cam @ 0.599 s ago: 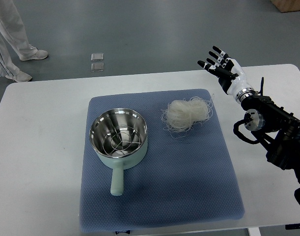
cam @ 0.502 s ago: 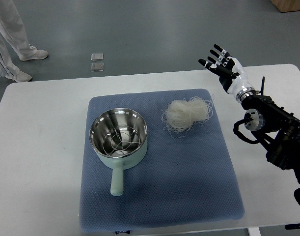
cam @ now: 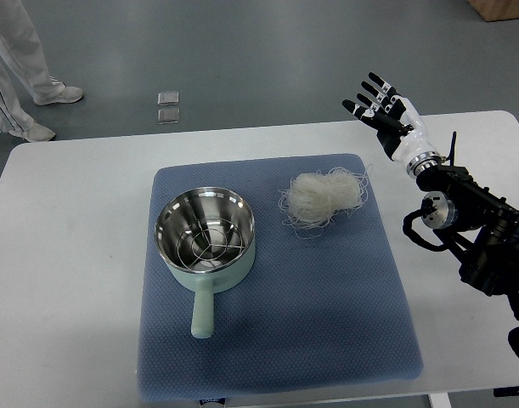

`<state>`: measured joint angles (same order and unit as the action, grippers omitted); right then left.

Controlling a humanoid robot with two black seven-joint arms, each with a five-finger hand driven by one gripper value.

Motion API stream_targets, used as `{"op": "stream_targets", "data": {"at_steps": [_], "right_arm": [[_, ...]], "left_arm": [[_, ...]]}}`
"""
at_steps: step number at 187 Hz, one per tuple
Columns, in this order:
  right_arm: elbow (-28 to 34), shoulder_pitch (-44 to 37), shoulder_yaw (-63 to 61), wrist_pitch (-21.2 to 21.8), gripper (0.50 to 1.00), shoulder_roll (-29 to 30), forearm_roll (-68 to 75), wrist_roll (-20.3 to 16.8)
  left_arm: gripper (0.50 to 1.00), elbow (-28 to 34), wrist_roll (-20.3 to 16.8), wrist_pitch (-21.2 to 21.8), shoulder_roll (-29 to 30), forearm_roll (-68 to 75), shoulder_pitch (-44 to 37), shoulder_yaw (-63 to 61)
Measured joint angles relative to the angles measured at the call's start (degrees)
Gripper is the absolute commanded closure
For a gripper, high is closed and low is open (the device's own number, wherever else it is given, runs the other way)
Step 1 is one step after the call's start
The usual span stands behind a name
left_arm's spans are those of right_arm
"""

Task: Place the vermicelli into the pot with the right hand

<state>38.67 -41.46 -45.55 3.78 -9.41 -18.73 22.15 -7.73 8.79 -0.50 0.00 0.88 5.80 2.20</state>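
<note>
Over the bench's (cam: pixel 72 255) far right edge I see the right hand (cam: pixel 385 115), fingers spread, holding nothing. Vermicelli (cam: pixel 323 195) lies on the blue mat (cam: pixel 327 314), toward its far right corner, beside the pot (cam: pixel 206 240), well apart from the hand.

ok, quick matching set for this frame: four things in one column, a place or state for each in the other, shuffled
Things:
1. pot
2. vermicelli
3. right hand
4. blue mat

Places or states:
A. raised by the table's far right edge, fingers spread, holding nothing
B. lies flat on the white table, under both items
C. left part of the mat, handle toward the near edge, wire rack inside
D. loose pale bundle on the mat, right of the pot

Pairs: 1-C, 2-D, 3-A, 4-B
</note>
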Motion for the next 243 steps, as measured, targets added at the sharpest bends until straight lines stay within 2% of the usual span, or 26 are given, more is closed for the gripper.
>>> {"op": "stream_targets", "data": {"at_steps": [31, 106, 194, 243], "right_arm": [[-0.32, 0.13, -0.14, 1.41, 0.581, 0.00, -0.05, 0.00], [-1.78, -0.34, -0.23, -0.01, 0.583, 0.20, 0.07, 0.15], [-1.85, -0.85, 0.87, 0.50, 0.585, 2.02, -0.39, 0.00], [-1.74, -4.25, 7.15, 0.93, 0.585, -0.47, -1.31, -0.40]], "left_arm": [[0.500, 0.00, 0.00, -0.01, 0.00, 0.00, 0.00, 0.00], [0.500, -0.09, 0.00, 0.00, 0.00, 0.00, 0.02, -0.07], [0.500, -0.07, 0.00, 0.00, 0.00, 0.00, 0.00, 0.15], [0.500, 0.00, 0.00, 0.01, 0.00, 0.00, -0.01, 0.26]]}}
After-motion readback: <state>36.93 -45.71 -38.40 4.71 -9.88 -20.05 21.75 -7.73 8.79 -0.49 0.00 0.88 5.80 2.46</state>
